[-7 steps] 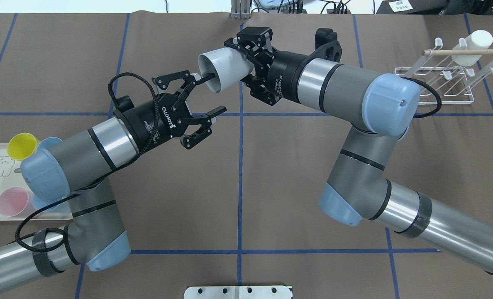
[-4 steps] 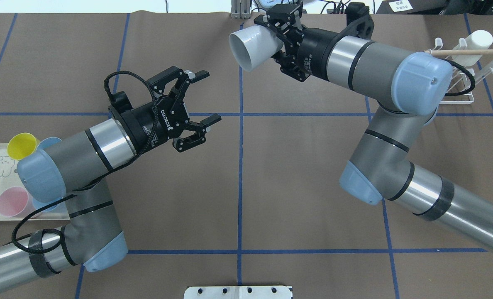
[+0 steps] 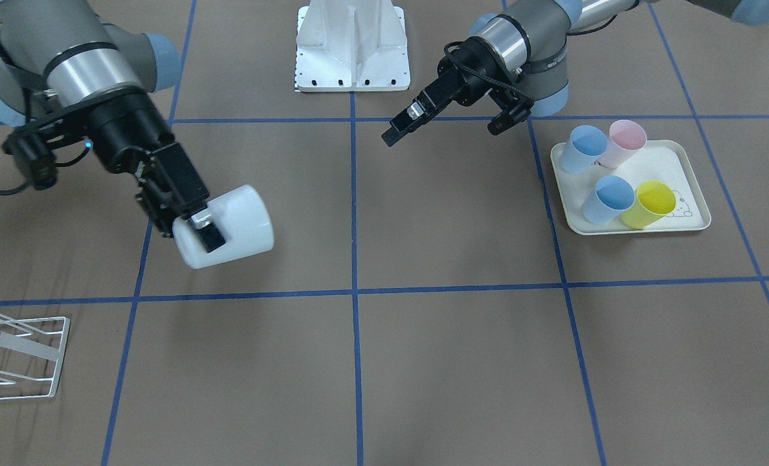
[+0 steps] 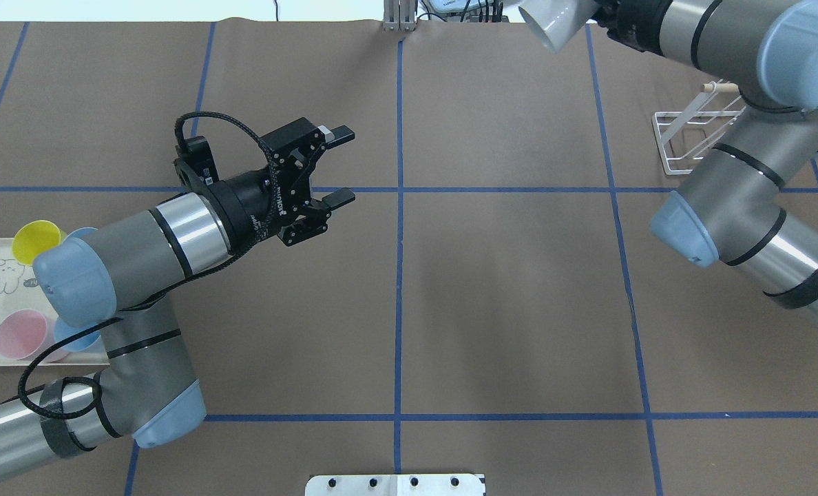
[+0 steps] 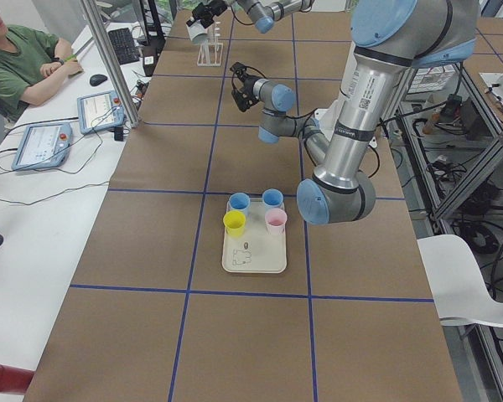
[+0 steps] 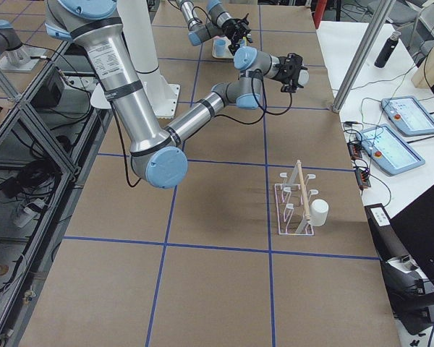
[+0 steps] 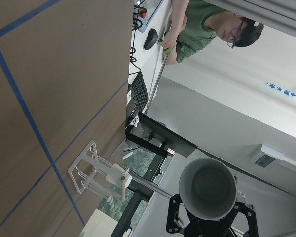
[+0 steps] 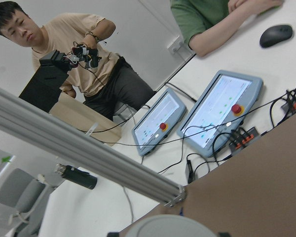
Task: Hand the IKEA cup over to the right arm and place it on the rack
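Handover looks complete: the plain white plastic IKEA cup (image 3: 239, 217) is clenched near its base by the right arm's bulky black claw (image 3: 193, 225), sideways above the brown tabletop (image 3: 462, 323), mouth pointing away from the claw. The left arm's thin-fingered black claw (image 4: 345, 165) hangs spread and empty, well apart. Placing on the white wire dish rack (image 6: 298, 195) remains.

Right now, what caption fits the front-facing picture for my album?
Right fingers hold the white cup; left fingers open near the tray of coloured cups.
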